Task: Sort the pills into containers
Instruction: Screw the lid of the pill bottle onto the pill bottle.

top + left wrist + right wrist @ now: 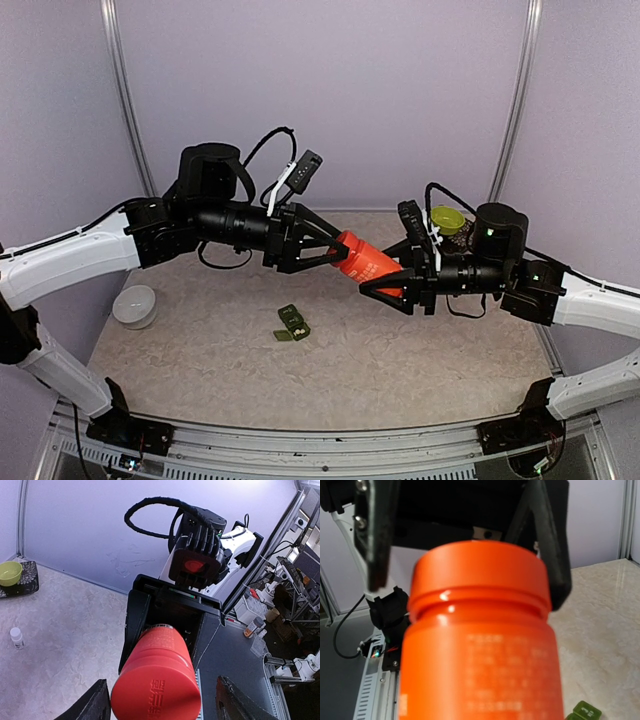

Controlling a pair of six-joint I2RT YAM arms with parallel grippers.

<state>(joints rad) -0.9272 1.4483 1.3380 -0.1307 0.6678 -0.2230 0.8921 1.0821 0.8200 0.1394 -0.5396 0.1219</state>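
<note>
The bottle (480, 645) fills the right wrist view, blurred, its print unreadable and its lower part cut off at the bottom edge. Beside it only a corner of the containers (585, 712) shows, cut by the same edge. From above, one of their lids can be seen open. The left hand's (337, 250) fingertips show in its own view, either side of the cap, but their hold on it cannot be told.

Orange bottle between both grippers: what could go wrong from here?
1. The orange bottle hangs almost sideways over the table; if the left gripper at its cap twists it off so, the contents could spill.
2. If the right gripper slips, the bottle may fall near the green containers.
</note>
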